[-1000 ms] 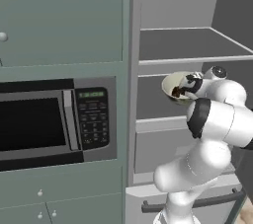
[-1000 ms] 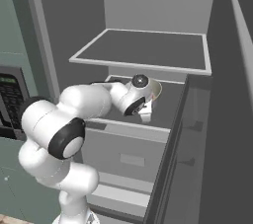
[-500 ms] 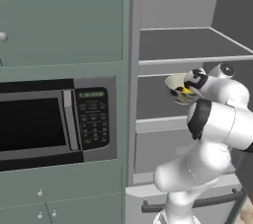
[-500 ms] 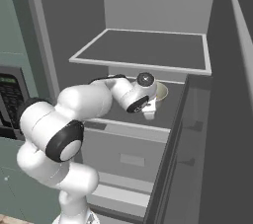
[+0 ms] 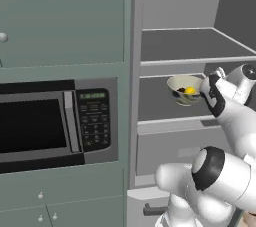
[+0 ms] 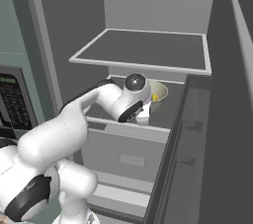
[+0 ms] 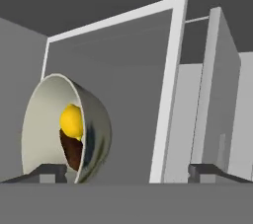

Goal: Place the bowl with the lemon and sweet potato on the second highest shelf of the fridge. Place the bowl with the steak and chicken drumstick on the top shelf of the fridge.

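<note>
A pale bowl [image 5: 184,90] with the yellow lemon [image 5: 190,90] and a dark brown sweet potato [image 7: 74,151] sits on the second highest shelf [image 5: 155,102] inside the grey fridge [image 5: 175,1]. My gripper [image 5: 204,87] is at its right rim. In the hand view my gripper [image 7: 126,168] is open, with the fingertips far apart. The bowl [image 7: 94,134] stands at the left fingertip, with the lemon [image 7: 71,121] inside it. The top shelf [image 5: 190,46] above is bare. From the right, the bowl [image 6: 158,91] peeks out behind my hand.
A black-windowed microwave [image 5: 50,123] sits in the cabinets left of the fridge. A closed drawer [image 5: 170,146] lies under the second shelf. The open fridge door [image 6: 242,94] stands at the right, close to my arm.
The hand has let go of the bowl on the second shelf. The bowl has turned from tilted to level.
</note>
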Motion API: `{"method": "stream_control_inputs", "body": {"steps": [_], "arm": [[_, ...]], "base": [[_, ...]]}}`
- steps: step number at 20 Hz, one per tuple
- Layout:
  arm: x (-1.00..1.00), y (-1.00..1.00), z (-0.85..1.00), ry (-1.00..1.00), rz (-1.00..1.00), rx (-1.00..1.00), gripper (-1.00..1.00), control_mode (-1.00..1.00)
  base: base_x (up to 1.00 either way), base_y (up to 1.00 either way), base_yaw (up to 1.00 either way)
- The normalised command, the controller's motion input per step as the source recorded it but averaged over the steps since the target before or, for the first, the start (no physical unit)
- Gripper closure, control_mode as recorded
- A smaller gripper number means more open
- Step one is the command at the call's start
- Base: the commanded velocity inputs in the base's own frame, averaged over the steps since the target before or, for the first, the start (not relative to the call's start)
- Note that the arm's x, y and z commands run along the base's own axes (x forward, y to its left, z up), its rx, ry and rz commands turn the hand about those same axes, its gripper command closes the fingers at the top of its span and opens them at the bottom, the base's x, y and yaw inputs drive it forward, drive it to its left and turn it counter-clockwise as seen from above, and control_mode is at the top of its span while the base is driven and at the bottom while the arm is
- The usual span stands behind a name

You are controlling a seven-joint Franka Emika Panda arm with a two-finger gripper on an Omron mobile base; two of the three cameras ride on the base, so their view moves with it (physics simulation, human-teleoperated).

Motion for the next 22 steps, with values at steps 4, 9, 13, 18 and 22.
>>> {"method": "stream_control_inputs", "body": {"steps": [4, 9, 13, 18, 22], "arm": [[-1.00, 0.14, 0.64, 0.00, -0.01, 0.02, -1.00, -1.00], [-1.00, 0.41, 0.32, 0.00, 0.02, 0.00, -1.00, -1.00], [-0.94, 0.93, 0.26, 0.05, 0.24, -0.10, -1.00, -1.00], [-0.39, 1.00, 0.14, 0.12, 0.28, -0.25, -1.00, -1.00], [-0.01, 0.92, 0.00, 0.10, 0.23, -0.32, -1.00, -1.00]], "base": [[0.00, 0.00, 0.00], [0.00, 0.00, 0.00], [0.00, 0.00, 0.00], [0.00, 0.00, 0.00], [0.00, 0.00, 0.00]]}}
